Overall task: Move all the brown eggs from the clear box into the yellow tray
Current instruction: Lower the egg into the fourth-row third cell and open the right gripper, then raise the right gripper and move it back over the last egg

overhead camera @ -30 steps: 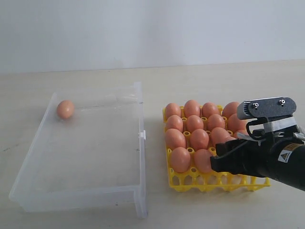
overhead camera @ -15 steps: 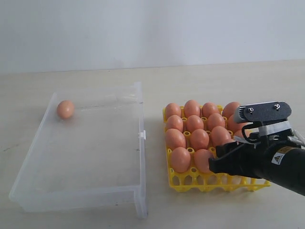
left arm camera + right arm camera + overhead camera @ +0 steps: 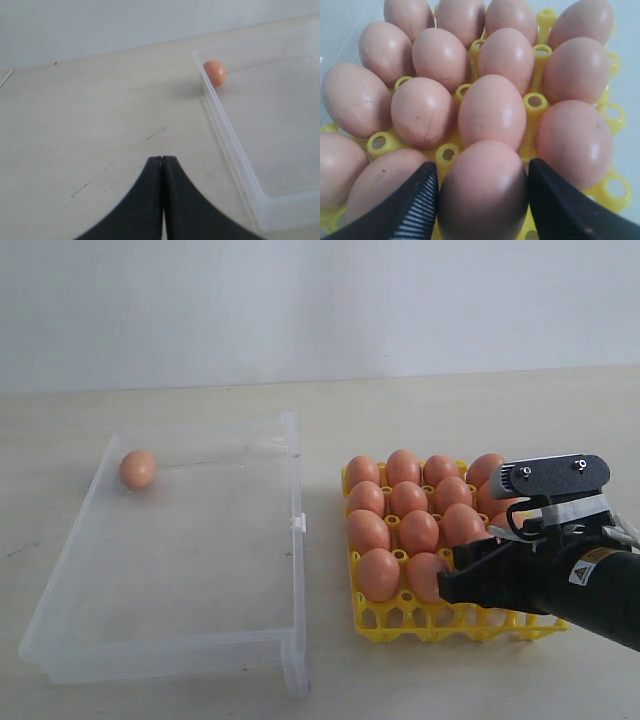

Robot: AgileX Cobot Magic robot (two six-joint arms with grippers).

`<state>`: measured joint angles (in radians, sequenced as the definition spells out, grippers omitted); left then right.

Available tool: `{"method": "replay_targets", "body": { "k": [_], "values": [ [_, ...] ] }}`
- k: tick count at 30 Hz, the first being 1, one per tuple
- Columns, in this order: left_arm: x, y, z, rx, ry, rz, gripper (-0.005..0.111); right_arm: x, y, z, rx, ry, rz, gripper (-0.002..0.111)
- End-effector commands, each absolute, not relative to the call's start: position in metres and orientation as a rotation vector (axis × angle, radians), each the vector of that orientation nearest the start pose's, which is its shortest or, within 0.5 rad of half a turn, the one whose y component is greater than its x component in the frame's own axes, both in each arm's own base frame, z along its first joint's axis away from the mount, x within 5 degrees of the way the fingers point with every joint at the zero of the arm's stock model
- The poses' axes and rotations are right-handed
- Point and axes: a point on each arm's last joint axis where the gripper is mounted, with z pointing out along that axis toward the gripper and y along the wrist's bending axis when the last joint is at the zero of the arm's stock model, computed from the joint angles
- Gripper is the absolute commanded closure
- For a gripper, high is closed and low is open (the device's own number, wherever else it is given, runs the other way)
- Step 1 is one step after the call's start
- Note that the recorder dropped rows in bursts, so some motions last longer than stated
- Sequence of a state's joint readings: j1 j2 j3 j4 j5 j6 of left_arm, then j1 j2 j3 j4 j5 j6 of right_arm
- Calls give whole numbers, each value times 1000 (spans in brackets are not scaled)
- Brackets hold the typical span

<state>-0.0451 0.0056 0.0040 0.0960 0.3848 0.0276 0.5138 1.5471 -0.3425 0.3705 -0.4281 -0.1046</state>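
Note:
The yellow tray (image 3: pixel 400 626) holds several brown eggs (image 3: pixel 407 498) in rows. In the right wrist view my right gripper (image 3: pixel 482 170) is shut on one brown egg (image 3: pixel 482 190), a finger pressed against each side, low in the tray's (image 3: pixel 535 102) front row between neighbouring eggs. In the exterior view that gripper (image 3: pixel 458 583) covers this egg. A single brown egg (image 3: pixel 137 469) lies in the far left corner of the clear box (image 3: pixel 160 657). My left gripper (image 3: pixel 162 159) is shut and empty above bare table, beside the box (image 3: pixel 225 125) and its egg (image 3: pixel 215 73).
The clear box stands left of the tray, with a small clip (image 3: pixel 296 523) on the wall facing it. A pale wall rises behind the light table (image 3: pixel 330 410). The right arm's black body (image 3: pixel 590 585) overhangs the tray's front right corner.
The right gripper has come down and a little to the left over the tray's front row with the egg between its fingers. It has barely moved in the last half second.

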Motion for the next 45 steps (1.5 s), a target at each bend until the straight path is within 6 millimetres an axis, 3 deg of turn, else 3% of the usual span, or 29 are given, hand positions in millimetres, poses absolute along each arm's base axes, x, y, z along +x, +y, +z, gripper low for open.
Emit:
{"method": "replay_targets", "body": {
  "k": [1, 6, 16, 21, 28, 37, 41, 45],
  "values": [
    [53, 1, 179, 126, 1857, 75, 107, 207, 99, 131, -239, 2265, 213, 65],
    [53, 1, 179, 126, 1857, 75, 107, 207, 99, 131, -206, 2268, 228, 43],
    [53, 1, 179, 126, 1857, 75, 107, 206, 99, 133, -179, 2262, 244, 43],
    [53, 1, 179, 126, 1857, 75, 107, 211, 105, 155, -162, 2229, 304, 47],
    [53, 1, 179, 126, 1857, 75, 107, 232, 124, 212, -178, 2172, 428, 49],
    [53, 1, 179, 126, 1857, 75, 107, 264, 148, 279, -220, 2055, 511, 81],
    [53, 1, 179, 126, 1857, 75, 107, 278, 161, 286, -336, 2104, 489, 83],
    [53, 1, 179, 126, 1857, 75, 107, 293, 178, 270, -443, 2189, 492, 83]
  ]
}}
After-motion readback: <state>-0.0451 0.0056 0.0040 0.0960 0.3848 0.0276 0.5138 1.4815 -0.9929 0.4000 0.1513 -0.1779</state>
